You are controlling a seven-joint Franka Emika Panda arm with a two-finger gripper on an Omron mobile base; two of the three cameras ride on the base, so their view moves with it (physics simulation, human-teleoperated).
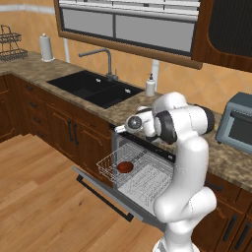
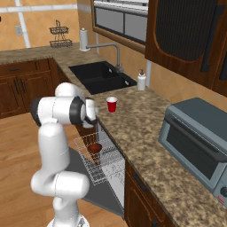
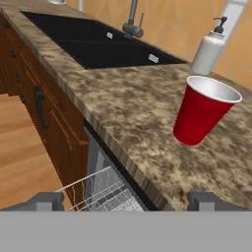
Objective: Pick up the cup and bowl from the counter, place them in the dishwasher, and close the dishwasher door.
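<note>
The red cup (image 3: 204, 111) stands upright on the granite counter (image 3: 123, 108), just short of the soap bottle (image 3: 209, 49). It lies ahead and right of the gripper (image 3: 125, 201), whose jaws stand wide apart, probably empty. The bowl (image 1: 125, 167) sits in the dishwasher rack (image 1: 142, 172).

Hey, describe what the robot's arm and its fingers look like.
The arm is glossy white, built of rounded tubular segments with dark bands at the joints. No cables or markings are visible. The fingers are small, blocky and dark grey.
</note>
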